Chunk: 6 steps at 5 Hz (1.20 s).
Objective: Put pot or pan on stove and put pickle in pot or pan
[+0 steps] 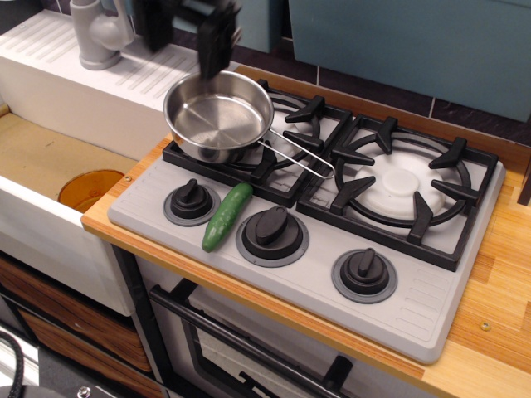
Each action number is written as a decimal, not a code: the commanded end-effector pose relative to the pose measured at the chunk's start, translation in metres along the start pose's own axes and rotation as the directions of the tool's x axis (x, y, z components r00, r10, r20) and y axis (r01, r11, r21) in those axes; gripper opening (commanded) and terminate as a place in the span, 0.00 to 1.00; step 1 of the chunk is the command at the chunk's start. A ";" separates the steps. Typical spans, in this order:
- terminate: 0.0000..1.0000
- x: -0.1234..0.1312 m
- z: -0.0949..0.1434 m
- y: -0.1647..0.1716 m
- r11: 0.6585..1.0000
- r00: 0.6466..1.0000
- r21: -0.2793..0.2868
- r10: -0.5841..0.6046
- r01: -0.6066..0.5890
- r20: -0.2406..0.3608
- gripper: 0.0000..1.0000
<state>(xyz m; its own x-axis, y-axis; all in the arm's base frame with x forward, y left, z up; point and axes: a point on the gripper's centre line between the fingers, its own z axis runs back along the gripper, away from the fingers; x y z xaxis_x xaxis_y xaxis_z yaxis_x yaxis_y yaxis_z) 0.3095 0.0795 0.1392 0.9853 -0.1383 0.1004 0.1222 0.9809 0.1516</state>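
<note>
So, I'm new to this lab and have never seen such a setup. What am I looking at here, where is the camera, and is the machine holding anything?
This is one picture from a fixed camera looking down at a toy kitchen from the front. The blurred dark shape at the top is the robot arm's gripper, the part that grabs things. It hangs above the pan and holds nothing; the blur hides whether its jaws are open. The steel pan sits on the left grate of the grey stove, wire handle pointing right. The green pickle lies on the stove's front panel between two black knobs, not yet in the pan. To the left are a white sink and a tap.
</note>
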 end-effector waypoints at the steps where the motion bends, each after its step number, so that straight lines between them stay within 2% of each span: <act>1: 0.00 0.009 0.013 0.002 1.000 1.000 0.014 0.000 0.000 0.031 1.00; 2: 0.00 -0.011 -0.005 -0.017 0.994 0.996 0.107 0.006 -0.016 0.086 1.00; 3: 0.00 -0.038 -0.022 -0.036 0.981 0.990 0.175 0.064 -0.086 0.129 1.00; 4: 0.00 -0.051 -0.029 -0.052 0.972 0.984 0.194 0.105 -0.132 0.144 1.00; 5: 0.00 -0.055 -0.035 -0.059 0.976 0.983 0.162 0.120 -0.143 0.142 1.00; 6: 0.00 -0.055 -0.051 -0.064 0.978 0.981 0.151 0.118 -0.141 0.151 1.00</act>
<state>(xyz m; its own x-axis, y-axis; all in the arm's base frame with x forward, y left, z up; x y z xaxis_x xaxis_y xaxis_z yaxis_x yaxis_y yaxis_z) 0.2448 0.0334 0.0645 0.9713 -0.0371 0.2349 -0.0309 0.9596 0.2796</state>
